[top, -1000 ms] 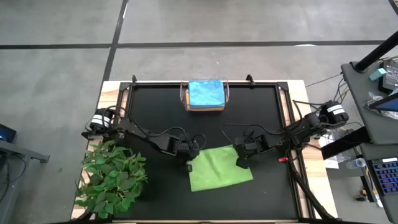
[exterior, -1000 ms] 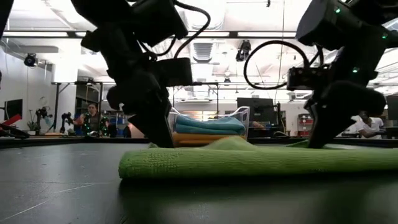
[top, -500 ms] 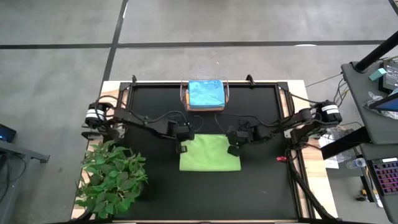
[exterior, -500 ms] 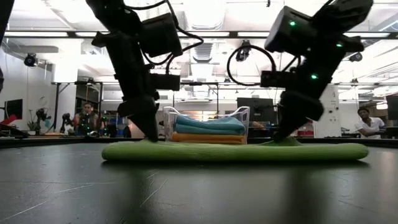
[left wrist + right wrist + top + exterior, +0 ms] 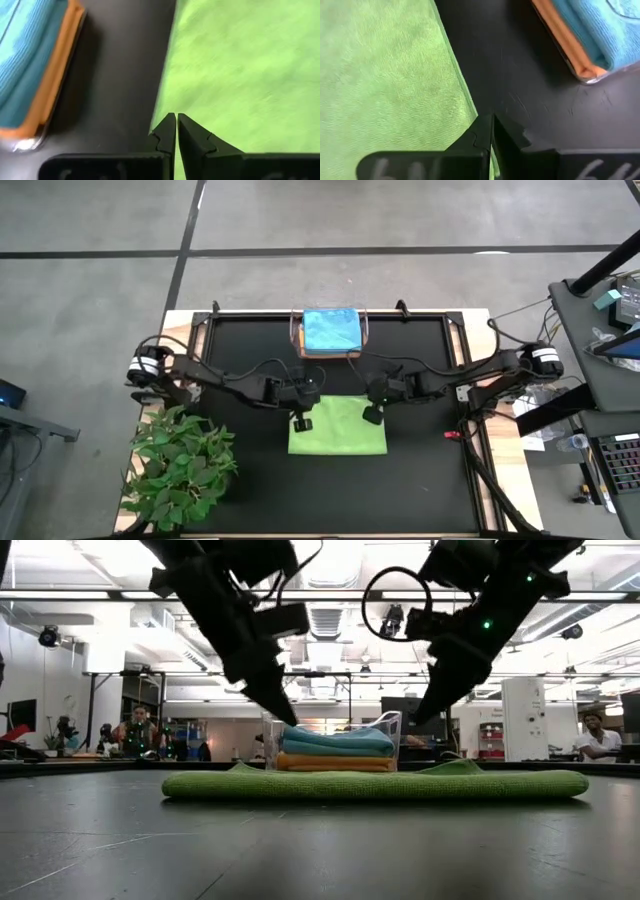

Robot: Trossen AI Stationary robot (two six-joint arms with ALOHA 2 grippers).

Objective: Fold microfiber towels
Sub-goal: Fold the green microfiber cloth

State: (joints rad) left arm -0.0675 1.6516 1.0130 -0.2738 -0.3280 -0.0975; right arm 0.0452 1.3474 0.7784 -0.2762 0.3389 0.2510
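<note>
Both sets of jaws were clamped shut with nothing in them, so neither arm actually had hold of any cloth at this point. Left gripper [image 5: 301,423] hung just above the far left corner of the lime green towel [image 5: 338,425], and the right gripper [image 5: 371,416] sat over the far right corner. From the low view you could see daylight between the tips and the fabric, left gripper [image 5: 283,716] and right gripper [image 5: 418,716] both angled down toward the towel but clear of it.

That lime green towel [image 5: 375,783] was lying flat in the middle of the black table [image 5: 420,370], already doubled over into a neat rectangle with a little bump of fabric near each far corner. The left wrist view showed its edge [image 5: 240,75] running right past the closed fingers [image 5: 167,131]; the right wrist view gave the same deal from the other side, with the towel [image 5: 385,75] beside the pinched fingertips [image 5: 485,131].

Behind it, at the far edge of the table, the clear plastic bin [image 5: 364,332] held a stack of folded towels: light blue towel [image 5: 331,330] on top, teal towel [image 5: 335,748] below it and a yellow-orange towel [image 5: 335,762] at the bottom. A leafy plant [image 5: 180,465] sat off the near left corner.
</note>
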